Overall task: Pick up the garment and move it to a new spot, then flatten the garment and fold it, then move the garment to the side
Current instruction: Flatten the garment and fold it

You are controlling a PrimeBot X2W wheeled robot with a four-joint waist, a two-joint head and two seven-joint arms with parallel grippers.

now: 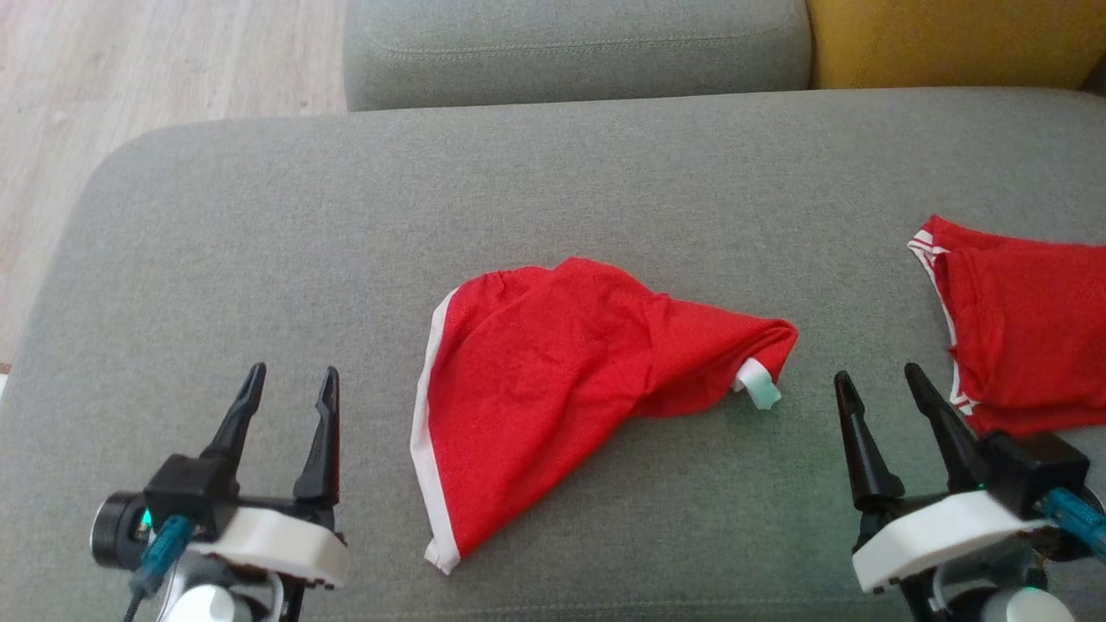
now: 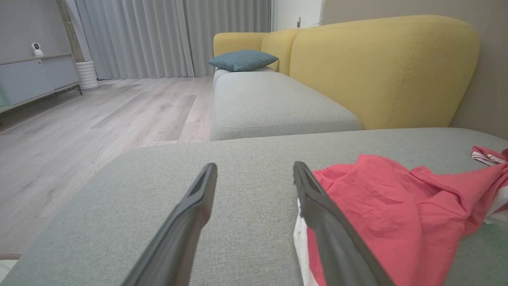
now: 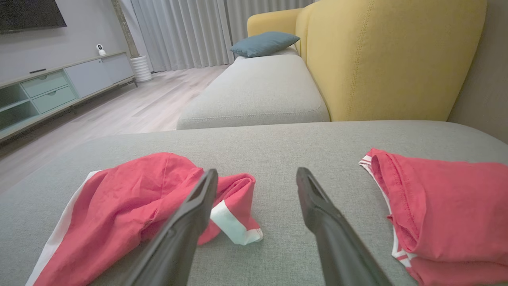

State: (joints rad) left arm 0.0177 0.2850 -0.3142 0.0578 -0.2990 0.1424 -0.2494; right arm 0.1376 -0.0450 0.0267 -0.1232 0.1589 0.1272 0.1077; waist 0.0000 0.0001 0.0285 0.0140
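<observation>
Limp and light, the crumpled red mesh garment with white trim (image 1: 562, 371) likely pinches best at its hem; left gripper (image 1: 294, 371) and right gripper (image 1: 875, 373) flank it, jaws apart.

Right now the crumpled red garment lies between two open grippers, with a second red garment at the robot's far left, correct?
No. The head view shows the second red garment at the robot's far right, beside the right gripper. The rest holds: the crumpled red garment lies between the open left gripper and the right one.
</observation>
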